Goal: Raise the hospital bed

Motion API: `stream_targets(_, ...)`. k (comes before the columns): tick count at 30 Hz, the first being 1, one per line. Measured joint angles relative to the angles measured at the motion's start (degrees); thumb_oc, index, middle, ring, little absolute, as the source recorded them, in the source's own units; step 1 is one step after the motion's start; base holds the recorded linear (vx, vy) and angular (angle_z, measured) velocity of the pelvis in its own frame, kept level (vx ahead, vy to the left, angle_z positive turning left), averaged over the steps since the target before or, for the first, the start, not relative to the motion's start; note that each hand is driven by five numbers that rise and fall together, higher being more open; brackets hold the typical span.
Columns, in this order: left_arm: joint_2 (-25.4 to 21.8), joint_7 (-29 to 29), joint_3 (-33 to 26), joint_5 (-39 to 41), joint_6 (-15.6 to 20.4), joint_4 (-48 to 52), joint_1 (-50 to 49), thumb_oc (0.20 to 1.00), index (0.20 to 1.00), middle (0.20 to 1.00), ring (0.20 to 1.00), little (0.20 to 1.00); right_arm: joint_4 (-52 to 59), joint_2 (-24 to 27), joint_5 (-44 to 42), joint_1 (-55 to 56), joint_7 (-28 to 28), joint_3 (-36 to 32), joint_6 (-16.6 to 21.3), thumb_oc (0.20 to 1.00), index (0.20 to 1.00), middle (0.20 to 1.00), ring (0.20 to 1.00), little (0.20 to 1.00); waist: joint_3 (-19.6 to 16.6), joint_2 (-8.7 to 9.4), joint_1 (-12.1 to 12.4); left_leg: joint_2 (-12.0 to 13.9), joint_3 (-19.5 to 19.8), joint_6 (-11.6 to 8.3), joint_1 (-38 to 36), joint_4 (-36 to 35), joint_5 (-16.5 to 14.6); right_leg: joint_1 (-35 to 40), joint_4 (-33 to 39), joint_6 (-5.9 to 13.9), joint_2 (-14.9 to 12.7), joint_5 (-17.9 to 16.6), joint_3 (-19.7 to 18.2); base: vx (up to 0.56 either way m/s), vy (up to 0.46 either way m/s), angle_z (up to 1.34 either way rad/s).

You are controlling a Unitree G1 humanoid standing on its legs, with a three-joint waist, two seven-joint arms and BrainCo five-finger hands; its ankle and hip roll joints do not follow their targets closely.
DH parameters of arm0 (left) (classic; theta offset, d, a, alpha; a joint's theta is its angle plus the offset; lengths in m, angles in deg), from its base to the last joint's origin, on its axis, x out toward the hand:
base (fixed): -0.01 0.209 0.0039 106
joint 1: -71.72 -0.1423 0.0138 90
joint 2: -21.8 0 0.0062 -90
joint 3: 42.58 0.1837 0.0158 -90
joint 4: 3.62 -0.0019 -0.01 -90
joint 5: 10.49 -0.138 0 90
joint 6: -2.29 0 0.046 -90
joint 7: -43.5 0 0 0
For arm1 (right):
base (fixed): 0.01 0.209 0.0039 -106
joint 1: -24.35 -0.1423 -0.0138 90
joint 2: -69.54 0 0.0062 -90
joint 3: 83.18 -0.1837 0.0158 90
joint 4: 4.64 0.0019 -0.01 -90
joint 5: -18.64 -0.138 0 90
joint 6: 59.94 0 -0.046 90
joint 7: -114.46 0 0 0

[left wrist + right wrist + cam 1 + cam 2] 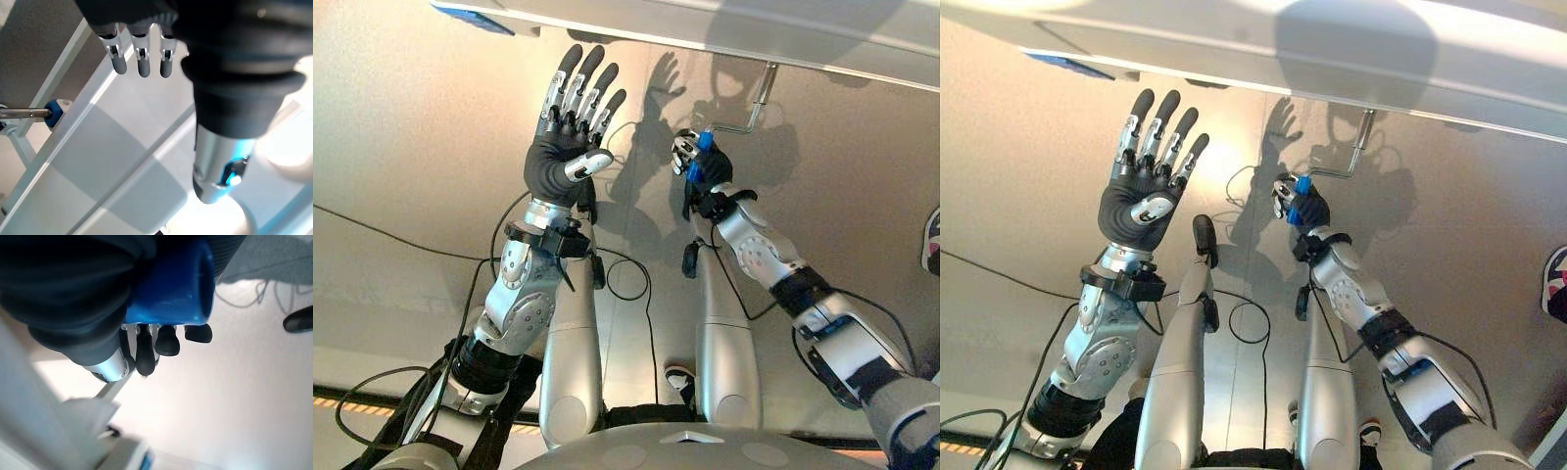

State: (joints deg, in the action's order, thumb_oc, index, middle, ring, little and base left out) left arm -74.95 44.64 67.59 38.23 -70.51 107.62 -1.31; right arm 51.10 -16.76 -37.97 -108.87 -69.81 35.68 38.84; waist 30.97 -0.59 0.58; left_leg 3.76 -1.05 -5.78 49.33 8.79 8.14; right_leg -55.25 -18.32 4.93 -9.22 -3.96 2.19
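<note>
A silver crank (751, 110) hangs from under the white hospital bed frame (724, 29), ending in a blue handle (698, 162). My right hand (697, 166) is shut on that blue handle (171, 284), fingers curled round it. The crank rod (1356, 155) bends up toward the bed's underside. My left hand (570, 137) is held up to the left of the crank, fingers straight and spread, holding nothing, just below the bed's edge. In the left wrist view its fingers (142, 61) point at the white bed frame (107, 161), with a blue-tipped rod (51, 111) beside it.
A beige floor (401, 147) spreads under the bed. A patterned shoe (931, 240) shows at the right edge. A blue label (1072, 65) sits on the bed's edge at the left.
</note>
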Motion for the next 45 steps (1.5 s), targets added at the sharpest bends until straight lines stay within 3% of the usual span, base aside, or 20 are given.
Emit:
stream_targets(9, -0.8, 0.1, 3.4, 0.4, 0.0, -0.2, 2.4, 1.0, 1.0, 1.0, 1.0, 1.0, -24.0, -4.7, 10.0, -11.5, -3.3, -4.0, -1.9, 0.2, 0.2, 0.2, 0.2, 0.2, -0.1, -0.55, 2.2, -0.2, 0.9, 0.02, 0.8, 0.1, 0.1, -0.5, -0.3, -0.06, -0.2, 0.1, 0.5, 0.0, 0.022, 0.02)
stream_targets(13, -0.8, 0.2, 5.2, 0.4, 0.0, -0.2, 3.9, 1.0, 1.0, 1.0, 1.0, 1.0, -34.6, -4.6, 11.5, -16.9, -4.0, -7.0, -2.8, 0.2, 0.2, 0.2, 0.2, 0.2, -0.2, -2.18, 3.0, -0.9, 1.2, 0.24, 2.0, 0.1, 0.4, -1.8, -1.1, 0.19, -1.0, 0.5, 0.7, 0.0, 0.022, 0.09)
stream_targets(20, -1.0, 0.1, 6.1, 0.4, 0.0, -0.1, 5.8, 1.0, 1.0, 1.0, 1.0, 1.0, -38.6, -0.7, 16.4, -16.7, -3.8, -11.1, -3.9, 0.2, 0.2, 0.2, 0.2, 0.2, -0.2, -3.35, 3.8, -1.8, 1.2, 0.51, 2.6, 0.1, 0.6, -2.9, -2.2, 0.6, -1.8, 1.0, 0.4, 0.0, 0.002, 0.03)
stream_targets(32, -3.3, -1.0, 5.6, 0.4, 0.0, 0.1, 6.0, 1.0, 1.0, 1.0, 1.0, 1.0, -39.9, 8.3, 16.4, -8.4, -4.0, -21.7, -4.0, 0.2, 0.2, 0.2, 0.2, 0.2, -0.2, -3.82, 2.5, -2.2, -0.4, 0.93, 3.0, -0.5, 0.6, -4.6, -2.5, 0.95, -2.0, 1.1, -1.4, 0.0, -0.012, -0.03)
stream_targets(34, -3.6, -1.2, 5.5, 0.4, 0.0, 0.1, 6.1, 1.0, 1.0, 1.0, 1.0, 1.0, -39.8, 8.7, 14.9, -7.9, -3.6, -24.3, -3.3, 0.2, 0.2, 0.2, 0.2, 0.2, -0.3, -3.84, 1.6, -2.2, -0.6, 0.93, 3.0, -0.5, 0.6, -4.7, -2.5, 0.95, -1.9, 1.1, -1.6, -0.01, -0.044, -0.04)
stream_targets(41, -5.1, -1.3, 5.2, 0.3, 0.0, 0.1, 5.9, 1.0, 1.0, 1.0, 1.0, 1.0, -39.5, 9.4, 12.6, -7.6, -3.0, -26.1, -2.8, 0.2, 0.2, 0.2, 0.2, 0.2, -0.3, -3.84, 1.7, -2.4, -1.9, 1.03, 2.2, -0.4, 0.6, -5.2, -3.4, 1.14, -1.9, 1.0, -3.2, -0.01, -0.036, -0.03)
stream_targets(45, -5.5, -1.5, 3.4, 0.3, 0.0, 0.2, 5.5, 1.0, 1.0, 1.0, 1.0, 1.0, -34.0, 10.0, 12.0, -4.0, -2.6, -26.2, -2.0, 0.2, 0.2, 0.2, 0.2, 0.2, -0.3, -3.83, 1.2, -2.4, -2.2, 1.1, 2.0, -0.4, 0.6, -5.2, -3.4, 1.25, -1.9, 0.9, -3.5, 0.0, -0.032, -0.02)
